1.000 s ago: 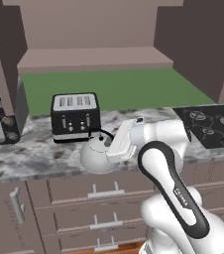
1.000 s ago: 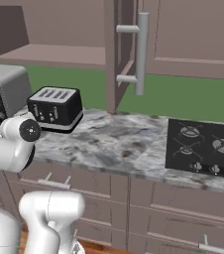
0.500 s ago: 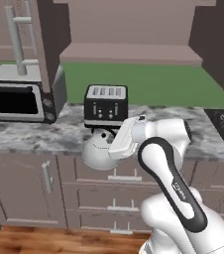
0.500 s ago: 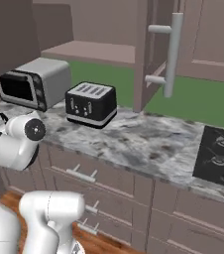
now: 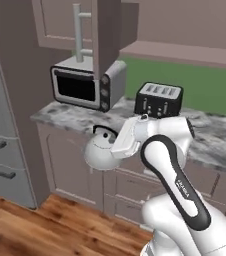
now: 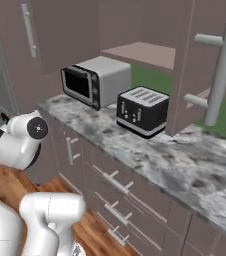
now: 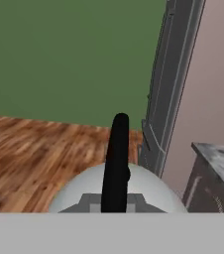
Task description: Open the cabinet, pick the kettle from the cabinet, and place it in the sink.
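The gripper (image 5: pixel 116 145) pinches the kettle (image 5: pixel 100 154) by its handle (image 7: pixel 116 161) at 12 o'clock; probably light, rigid, apt to swing.

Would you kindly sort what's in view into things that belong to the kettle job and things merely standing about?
Job:
kettle, held by its handle in the shut gripper
cabinet, door open

Standing about:
microwave
toaster
counter
drawers

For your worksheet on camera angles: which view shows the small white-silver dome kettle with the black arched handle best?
The left base view: the small white-silver dome kettle hangs whole at the gripper, over the floor. The hand view shows its handle and dome top close up.
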{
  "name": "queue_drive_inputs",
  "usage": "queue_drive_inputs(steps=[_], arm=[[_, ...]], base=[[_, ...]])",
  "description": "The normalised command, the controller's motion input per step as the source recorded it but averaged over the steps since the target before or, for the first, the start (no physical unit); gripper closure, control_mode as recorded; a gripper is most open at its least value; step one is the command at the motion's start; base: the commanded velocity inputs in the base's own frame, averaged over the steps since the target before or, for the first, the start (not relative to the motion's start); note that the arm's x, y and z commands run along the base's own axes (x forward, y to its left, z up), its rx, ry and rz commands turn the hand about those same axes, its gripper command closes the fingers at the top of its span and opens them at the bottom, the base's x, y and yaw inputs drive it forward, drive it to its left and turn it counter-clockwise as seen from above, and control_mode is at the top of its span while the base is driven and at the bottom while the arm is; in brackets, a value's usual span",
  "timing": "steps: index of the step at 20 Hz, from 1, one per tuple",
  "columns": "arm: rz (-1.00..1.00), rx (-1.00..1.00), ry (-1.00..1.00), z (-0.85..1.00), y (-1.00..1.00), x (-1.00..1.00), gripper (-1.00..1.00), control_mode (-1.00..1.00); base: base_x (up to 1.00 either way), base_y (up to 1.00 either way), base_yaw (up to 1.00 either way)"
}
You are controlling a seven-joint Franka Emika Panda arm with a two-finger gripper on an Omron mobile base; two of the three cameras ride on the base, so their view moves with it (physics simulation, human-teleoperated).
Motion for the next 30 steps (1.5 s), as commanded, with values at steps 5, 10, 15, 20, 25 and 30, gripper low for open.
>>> queue_drive_inputs(steps=[5,10,15,20,25,30], arm=[[0.00,0.00,0.00,0.00,0.00,0.00,1.00,1.00],[0.00,0.00,0.00,0.00,0.00,0.00,1.00,1.00],[0.00,0.00,0.00,0.00,0.00,0.00,1.00,1.00],[0.00,0.00,0.00,0.00,0.00,0.00,1.00,1.00],[0.00,0.00,0.00,0.00,0.00,0.00,1.00,1.00],[0.00,0.00,0.00,0.00,0.00,0.00,1.00,1.00]], base=[[-0.30,-0.23,0.26],[-0.29,-0.18,0.25],[-0.22,-0.11,0.95],[-0.15,-0.07,1.00],[-0.11,-0.08,0.97],[-0.04,-0.09,0.87]])
